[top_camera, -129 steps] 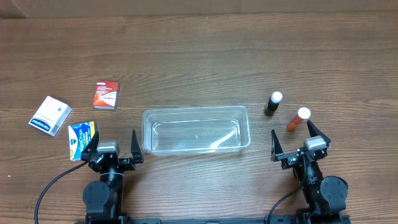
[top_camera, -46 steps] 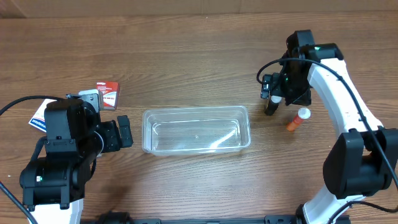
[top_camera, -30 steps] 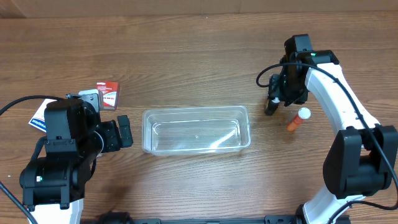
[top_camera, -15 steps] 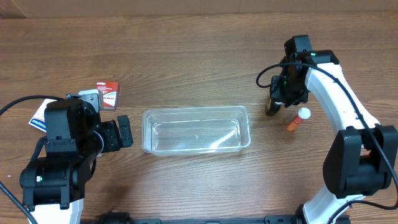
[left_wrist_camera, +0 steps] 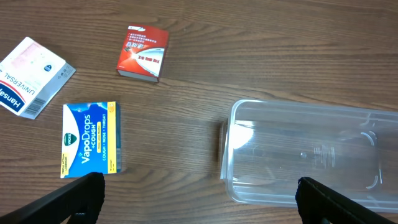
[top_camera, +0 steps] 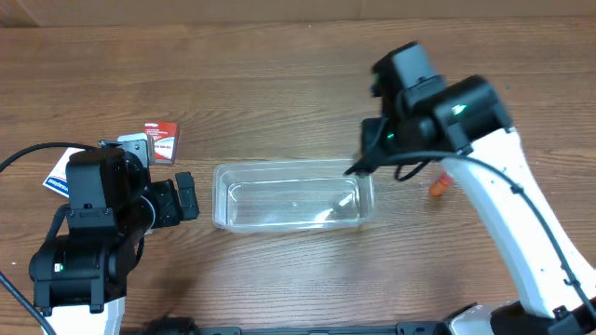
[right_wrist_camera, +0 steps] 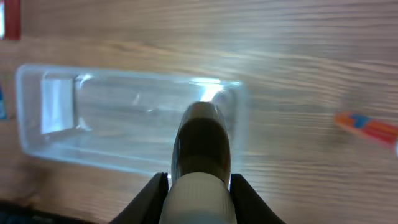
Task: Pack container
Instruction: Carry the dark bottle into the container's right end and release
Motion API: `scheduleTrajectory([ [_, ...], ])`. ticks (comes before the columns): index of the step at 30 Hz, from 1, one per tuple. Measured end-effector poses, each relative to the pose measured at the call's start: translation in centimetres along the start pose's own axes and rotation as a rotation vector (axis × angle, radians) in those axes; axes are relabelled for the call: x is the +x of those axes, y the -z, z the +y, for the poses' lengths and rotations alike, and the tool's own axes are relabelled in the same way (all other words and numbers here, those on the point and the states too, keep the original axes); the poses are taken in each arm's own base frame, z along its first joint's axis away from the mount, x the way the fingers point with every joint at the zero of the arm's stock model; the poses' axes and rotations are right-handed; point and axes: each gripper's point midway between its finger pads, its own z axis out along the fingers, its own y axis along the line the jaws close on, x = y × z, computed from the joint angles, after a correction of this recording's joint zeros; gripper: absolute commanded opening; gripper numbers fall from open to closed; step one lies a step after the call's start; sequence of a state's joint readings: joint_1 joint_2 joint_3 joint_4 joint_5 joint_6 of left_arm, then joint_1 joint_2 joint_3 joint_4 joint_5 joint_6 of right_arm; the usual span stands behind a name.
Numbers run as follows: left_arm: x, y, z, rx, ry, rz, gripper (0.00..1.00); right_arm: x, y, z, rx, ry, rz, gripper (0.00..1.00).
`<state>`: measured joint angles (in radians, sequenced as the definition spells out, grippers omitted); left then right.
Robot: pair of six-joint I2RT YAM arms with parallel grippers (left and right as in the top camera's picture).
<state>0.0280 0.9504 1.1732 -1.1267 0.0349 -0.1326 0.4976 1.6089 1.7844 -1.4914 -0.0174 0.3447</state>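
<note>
Far left, three small boxes are laid flat on the table (top_camera: 279, 65): a white box (left_wrist_camera: 31, 76) at the edge, a blue box (left_wrist_camera: 90, 138) just beside it, and a red box (left_wrist_camera: 143, 53) further back. All are kept outside the bin, so they're probably meant to be packed later.

The left gripper (left_wrist_camera: 199, 200) is parked high over the wood between the blue box and the container (top_camera: 289, 166). It's pointed toward the container's left end, with its jaws spread wide and nothing held. The left arm is folded back on itself, which can be taken as a waiting pose rather than a reach, though that's only a guess.

The container is set lengthwise in the middle of the table, between both arms, and nothing is seen inside it yet. It's a handy spot, since it can be reached from either side.

On the right, a dark bottle (right_wrist_camera: 200, 140) with a white cap is clamped between the fingers of the right gripper (right_wrist_camera: 198, 190), cap end toward the wrist. It's held over the container's right end, most likely so it can be lowered in; how high can't be told. The right arm is stretched up and over from the near edge with the wrist tipped down, and it's blurred in the overhead view. An orange bottle (top_camera: 438, 187) is standing just right of the container, partly hidden by the arm.
</note>
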Motion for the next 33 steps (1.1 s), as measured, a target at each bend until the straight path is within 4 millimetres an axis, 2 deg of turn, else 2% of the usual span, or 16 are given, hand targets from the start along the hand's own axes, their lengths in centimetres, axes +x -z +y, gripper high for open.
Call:
scheduleTrajectory([
  [1, 0.0, 0.0, 0.0, 0.0, 0.0, -0.001, 1.0, 0.3, -0.9, 1.4, -0.012, 0.018, -0.007, 0.04],
  [3, 0.0, 0.0, 0.0, 0.0, 0.0, 0.001, 1.0, 0.7, -3.0, 2.3, -0.006, 0.0, -0.01, 0.04],
  [5, 0.0, 0.0, 0.0, 0.0, 0.0, 0.002, 1.0, 1.1, -5.4, 1.9, 0.017, -0.045, -0.002, 0.04],
  [7, -0.1, 0.0, 0.0, 0.001, 0.0, -0.002, 1.0, 2.1, -8.7, 0.7, 0.047, -0.091, 0.019, 0.04],
  [12, 0.0, 0.0, 0.0, 0.0, 0.0, -0.001, 1.0, 3.2, -12.2, -0.9, 0.1, -0.111, 0.021, 0.06],
  [15, 0.0, 0.0, 0.0, 0.001, 0.0, -0.001, 1.0, 2.6, -12.9, -1.7, 0.135, -0.103, -0.021, 0.14],
  [19, 0.1, 0.0, 0.0, 0.0, 0.0, 0.003, 1.0, 1.7, -13.7, -1.7, 0.147, -0.074, -0.046, 0.15],
  [21, 0.2, 0.0, 0.0, -0.001, 0.0, 0.007, 1.0, 2.1, -15.3, -2.1, 0.178, -0.063, -0.007, 0.16],
  [22, 0.2, 0.0, 0.0, -0.001, 0.0, 0.008, 1.0, 2.0, -15.6, -2.2, 0.184, -0.059, -0.01, 0.24],
  [23, 0.2, 0.0, 0.0, 0.0, 0.0, 0.009, 1.0, 1.9, -15.6, -2.2, 0.186, -0.058, -0.013, 0.4],
  [25, 0.2, 0.0, 0.0, 0.0, 0.0, 0.009, 1.0, 1.8, -15.6, -2.2, 0.185, -0.049, -0.013, 0.57],
  [28, 0.2, 0.0, 0.0, 0.002, 0.0, 0.01, 1.0, 2.0, -16.0, -2.2, 0.187, -0.05, -0.003, 0.67],
  [33, 0.2, 0.0, 0.0, 0.002, 0.0, 0.01, 1.0, 2.0, -16.0, -2.2, 0.186, -0.043, -0.002, 0.67],
])
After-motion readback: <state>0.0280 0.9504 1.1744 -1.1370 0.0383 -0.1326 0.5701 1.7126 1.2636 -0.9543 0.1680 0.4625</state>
